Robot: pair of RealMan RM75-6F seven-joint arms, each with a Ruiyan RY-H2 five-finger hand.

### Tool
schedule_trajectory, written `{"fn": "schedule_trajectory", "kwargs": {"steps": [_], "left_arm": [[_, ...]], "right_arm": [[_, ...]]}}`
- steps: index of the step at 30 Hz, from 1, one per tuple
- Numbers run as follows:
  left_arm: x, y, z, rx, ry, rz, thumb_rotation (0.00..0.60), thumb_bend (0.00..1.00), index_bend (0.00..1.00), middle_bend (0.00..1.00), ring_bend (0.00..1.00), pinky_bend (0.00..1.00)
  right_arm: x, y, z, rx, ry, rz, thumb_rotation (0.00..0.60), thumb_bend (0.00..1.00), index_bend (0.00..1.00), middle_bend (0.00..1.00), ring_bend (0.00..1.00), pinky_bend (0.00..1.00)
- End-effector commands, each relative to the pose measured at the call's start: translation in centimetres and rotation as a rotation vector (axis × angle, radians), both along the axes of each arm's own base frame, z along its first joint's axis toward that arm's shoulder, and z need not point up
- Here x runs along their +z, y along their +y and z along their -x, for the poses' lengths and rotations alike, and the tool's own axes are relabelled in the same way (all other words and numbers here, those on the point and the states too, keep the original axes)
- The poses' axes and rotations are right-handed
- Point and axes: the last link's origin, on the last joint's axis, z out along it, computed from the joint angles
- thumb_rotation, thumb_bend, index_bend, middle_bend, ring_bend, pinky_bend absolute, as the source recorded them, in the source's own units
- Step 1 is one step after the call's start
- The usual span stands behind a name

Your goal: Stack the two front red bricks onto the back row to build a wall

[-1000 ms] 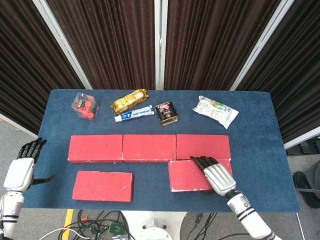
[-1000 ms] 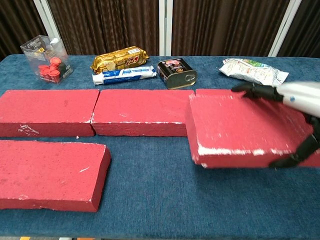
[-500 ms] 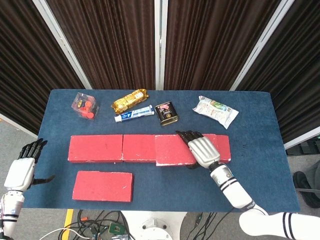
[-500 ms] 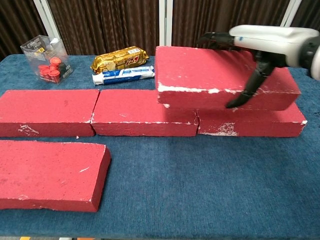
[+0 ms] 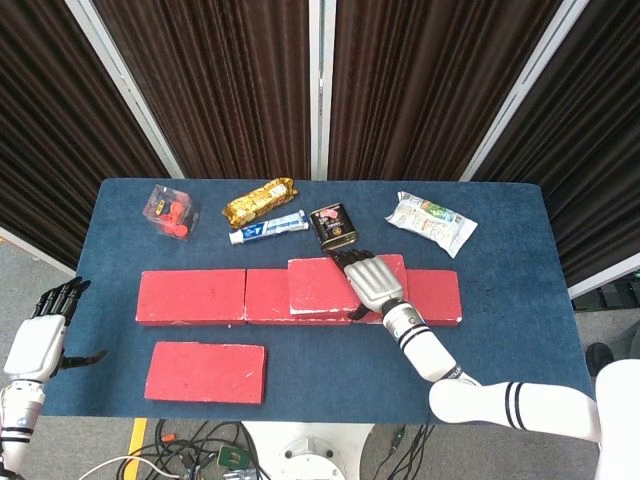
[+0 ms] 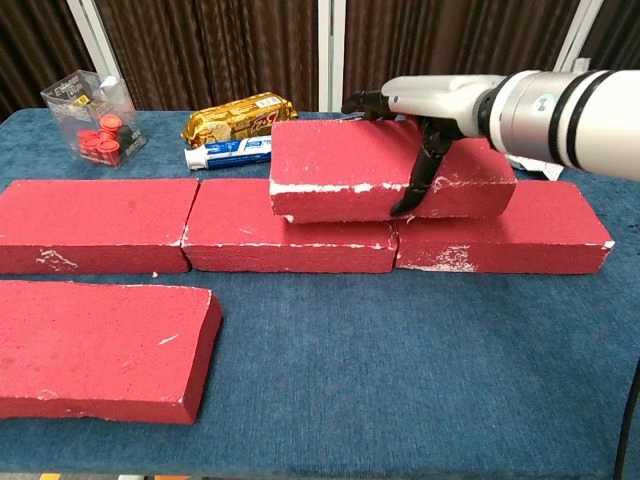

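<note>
Right hand (image 5: 368,281) grips a red brick (image 6: 340,172), fingers over its top and far edge, thumb (image 6: 415,185) down its front face. This held brick hovers just above the back row, straddling the seam between the middle brick (image 6: 290,228) and the right brick (image 6: 540,232). Left brick (image 6: 95,222) of the row lies bare on top. The second front brick (image 5: 206,372) lies flat near the table's front edge, left of centre, apart from the row.

Left hand (image 5: 40,340) hangs off the table's left edge, fingers apart, holding nothing.

Behind the row, along the far side: a clear box of red caps (image 5: 170,211) at far left, a gold foil packet (image 5: 258,200), a toothpaste tube (image 5: 268,227), a black tin (image 5: 333,226), and a white snack bag (image 5: 431,221) at right. The tin stands just behind the held brick; in the chest view the brick and hand hide it.

Open blue cloth shows in front of the row at centre and right, and a strip between the row and the far items. Table (image 5: 500,370) is covered in dark blue cloth. Dark pleated curtains with pale upright frames stand behind; cables lie on the floor below the front edge.
</note>
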Motion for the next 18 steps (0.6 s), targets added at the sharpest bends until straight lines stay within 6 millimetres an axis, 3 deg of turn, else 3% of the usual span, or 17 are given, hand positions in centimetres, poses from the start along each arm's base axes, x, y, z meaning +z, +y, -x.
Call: {"fn": "schedule_trajectory", "kwargs": {"steps": [1,18], "left_arm": [[-0.1,0.0,0.1,0.001,-0.003,0.003,0.6,0.07,0.06,0.0,0.0,0.02],[0.2,0.1,0.4,0.005,-0.005,-0.004,0.6,0.06,0.06,0.0,0.0,0.02]], "right_arm": [[-0.8,0.0,0.0,-0.016,0.01,-0.008,0.6,0.06,0.0,0.14,0.11,0.23],[-1.9,0.4,0.5,-0.058,0.02,-0.005,0.6,0.07,0.0,0.14,0.11,0.22]]}}
